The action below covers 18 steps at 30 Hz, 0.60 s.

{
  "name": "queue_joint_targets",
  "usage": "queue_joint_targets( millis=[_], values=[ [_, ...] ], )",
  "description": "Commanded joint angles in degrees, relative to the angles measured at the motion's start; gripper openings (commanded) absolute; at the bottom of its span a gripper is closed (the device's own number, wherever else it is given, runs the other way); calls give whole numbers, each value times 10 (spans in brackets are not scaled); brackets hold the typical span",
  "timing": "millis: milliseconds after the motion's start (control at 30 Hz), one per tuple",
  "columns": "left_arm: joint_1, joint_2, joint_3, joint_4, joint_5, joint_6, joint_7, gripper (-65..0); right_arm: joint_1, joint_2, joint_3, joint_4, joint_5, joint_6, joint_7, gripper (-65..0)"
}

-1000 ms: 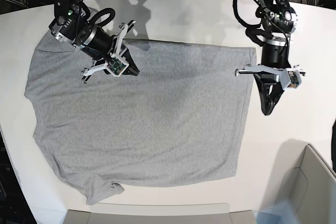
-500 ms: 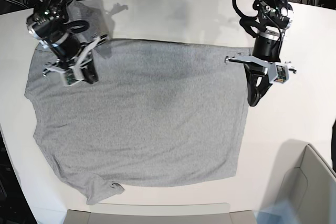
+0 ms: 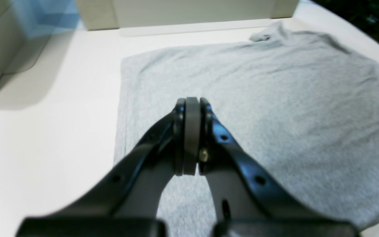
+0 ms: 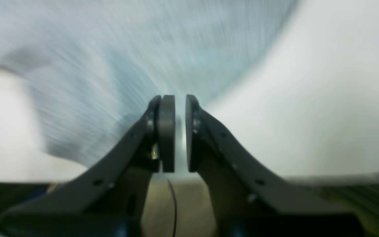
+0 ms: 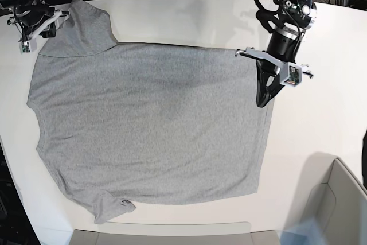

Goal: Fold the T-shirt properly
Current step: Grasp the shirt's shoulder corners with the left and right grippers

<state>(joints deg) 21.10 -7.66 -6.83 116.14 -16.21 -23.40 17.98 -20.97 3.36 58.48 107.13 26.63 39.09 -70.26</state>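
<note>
- The large heather-grey short-sleeved cotton T-shirt (image 5: 149,124) lies spread flat, plain side up, across the middle of the white worktop (image 5: 321,124). One sleeve reaches toward the far left corner, and the other sleeve sits bunched at the near edge.
- The left end effector (image 5: 262,102) hangs over the shirt's right hem, its black fingers (image 3: 206,118) pressed together and closed on nothing. From the wrist view it is plain that the tips are well clear of the cloth.
- The right end effector (image 5: 35,27) sits at the far left corner beside the far sleeve, partly cut off by the picture's edge. In its own wrist view its grey pads (image 4: 167,131) stand a narrow gap apart with nothing between them.
- That wrist view is heavily motion-blurred: grey cloth and white worktop smear together, so the shirt's edge there cannot be made out.
- A pale grey box-like container (image 5: 338,205) is cropped at the near right corner.
</note>
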Motion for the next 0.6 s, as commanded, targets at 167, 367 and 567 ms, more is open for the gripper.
queue_joint_targets(
  millis=[167,367,567],
  values=[
    [6,-2,15,11,-6,1,-14,-650,-18,10,35,-91,48,9,49,-596],
    [6,-11,14,11,-5,1,-14,-650,-15,6,3,-106,64,9,59,-596],
    [6,-31,14,11,-5,1,-14,-650,11,-9,-8,-155,63,9,56,-597]
  ],
)
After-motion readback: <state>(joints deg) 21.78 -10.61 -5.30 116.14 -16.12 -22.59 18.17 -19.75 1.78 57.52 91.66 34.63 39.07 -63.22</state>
